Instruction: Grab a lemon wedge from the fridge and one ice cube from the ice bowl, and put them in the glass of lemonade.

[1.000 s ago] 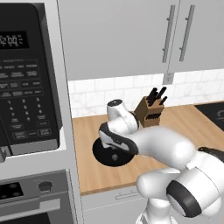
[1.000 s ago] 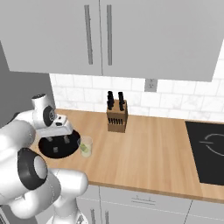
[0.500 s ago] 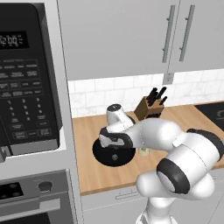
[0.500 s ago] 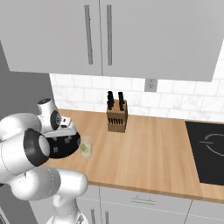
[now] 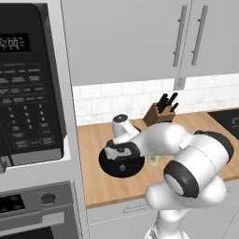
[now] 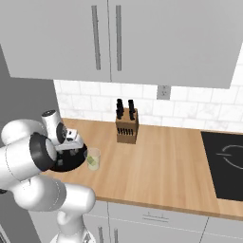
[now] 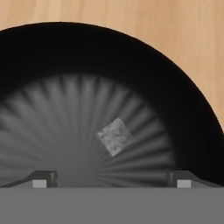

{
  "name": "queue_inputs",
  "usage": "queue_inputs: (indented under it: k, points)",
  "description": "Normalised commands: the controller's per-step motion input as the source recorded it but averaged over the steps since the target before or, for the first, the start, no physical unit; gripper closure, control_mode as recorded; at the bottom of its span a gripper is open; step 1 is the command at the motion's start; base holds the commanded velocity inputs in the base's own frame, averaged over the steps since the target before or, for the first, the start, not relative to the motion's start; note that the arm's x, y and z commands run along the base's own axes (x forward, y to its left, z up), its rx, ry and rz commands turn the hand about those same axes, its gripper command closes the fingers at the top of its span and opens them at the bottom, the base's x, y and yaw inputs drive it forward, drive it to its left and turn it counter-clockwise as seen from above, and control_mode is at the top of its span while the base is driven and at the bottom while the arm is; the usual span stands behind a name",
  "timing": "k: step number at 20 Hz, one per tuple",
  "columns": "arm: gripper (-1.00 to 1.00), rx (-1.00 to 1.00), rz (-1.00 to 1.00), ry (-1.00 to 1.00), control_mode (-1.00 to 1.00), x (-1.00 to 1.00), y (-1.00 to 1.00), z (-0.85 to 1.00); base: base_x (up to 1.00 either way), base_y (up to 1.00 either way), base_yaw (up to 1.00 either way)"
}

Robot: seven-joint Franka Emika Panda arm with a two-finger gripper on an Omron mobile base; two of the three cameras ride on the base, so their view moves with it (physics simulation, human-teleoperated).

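Note:
The black ice bowl (image 7: 183, 100) sits on the wooden counter, and one pale ice cube (image 7: 115, 136) lies on its ribbed floor. My gripper (image 7: 111, 179) hangs open just above the bowl, with the cube ahead of it and between its wide-apart fingertips (image 7: 41, 178). The left base view has the gripper (image 5: 119, 158) low over the ice bowl (image 5: 108, 166). The glass of lemonade (image 6: 93, 159) stands right beside the ice bowl (image 6: 61, 163), on its right. The fridge is out of view, and I cannot make out the lemon wedge.
A wooden knife block (image 6: 126, 127) stands at the tiled back wall. A black cooktop (image 6: 228, 163) lies at the counter's right end. A microwave (image 5: 28, 88) and oven (image 5: 37, 210) fill the tall unit to the left. Grey wall cupboards (image 6: 142, 38) hang above.
The arm's elbow has swung in over the counter, and the hand has settled a little lower over the bowl. The gripper stays open.

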Motion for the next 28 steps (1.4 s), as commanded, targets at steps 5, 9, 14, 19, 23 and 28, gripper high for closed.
queue_inputs:
  k: [5,9,14,19,23,28]
  points:
    - [-1.00,0.00,0.00,0.00,-1.00,0.03,0.00,-0.33,0.00,0.00,0.00]
    - [-1.00,-0.01,0.00,-0.05,-1.00,0.22,0.00,-0.25,0.00,0.00,0.00]
    - [-1.00,0.00,0.00,-0.01,-1.00,0.30,0.00,-0.01,0.00,0.00,0.00]
    - [-1.00,0.00,0.00,0.00,-1.00,0.12,0.00,-0.11,0.00,0.00,0.00]
    - [-1.00,0.00,0.00,0.00,-1.00,0.00,0.00,-0.33,0.00,0.00,0.00]
    - [-1.00,-0.01,0.00,0.00,-1.00,0.00,0.00,-0.44,0.00,0.00,0.00]
